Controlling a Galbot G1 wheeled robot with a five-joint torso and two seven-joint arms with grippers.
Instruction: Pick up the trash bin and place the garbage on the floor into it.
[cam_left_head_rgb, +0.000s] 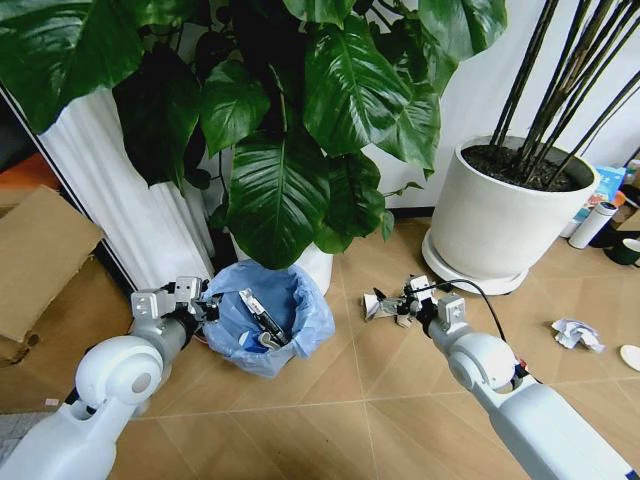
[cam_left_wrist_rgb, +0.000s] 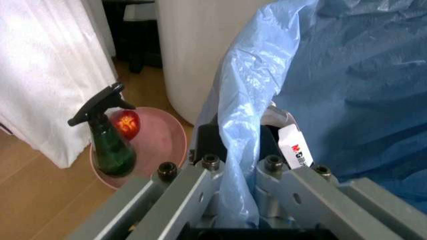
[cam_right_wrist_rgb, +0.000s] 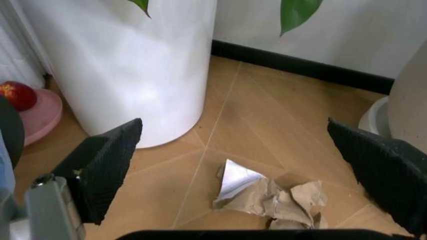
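The trash bin (cam_left_head_rgb: 268, 318), dark and lined with a crinkled light-blue bag, stands under the big leafy plant. My left gripper (cam_left_head_rgb: 197, 302) is shut on its near-left rim; in the left wrist view the left gripper (cam_left_wrist_rgb: 235, 172) pinches the blue bag (cam_left_wrist_rgb: 240, 125) between its fingers. Flat wrappers (cam_left_head_rgb: 262, 318) lie inside the bin, one of them a white wrapper (cam_left_wrist_rgb: 296, 150). My right gripper (cam_left_head_rgb: 402, 306) hangs open just over a piece of garbage, a crumpled brown and silvery paper (cam_left_head_rgb: 378, 303). That paper (cam_right_wrist_rgb: 267, 196) lies on the floor between the black pads (cam_right_wrist_rgb: 103, 170).
A wide white plant pot (cam_left_head_rgb: 500, 215) stands at the back right, and a tall white pot (cam_right_wrist_rgb: 133, 65) stands behind the bin. More litter (cam_left_head_rgb: 577, 333) lies at the far right. A green spray bottle (cam_left_wrist_rgb: 110, 142) stands on a pink dish (cam_left_wrist_rgb: 157, 145). Cardboard (cam_left_head_rgb: 40, 250) sits at left.
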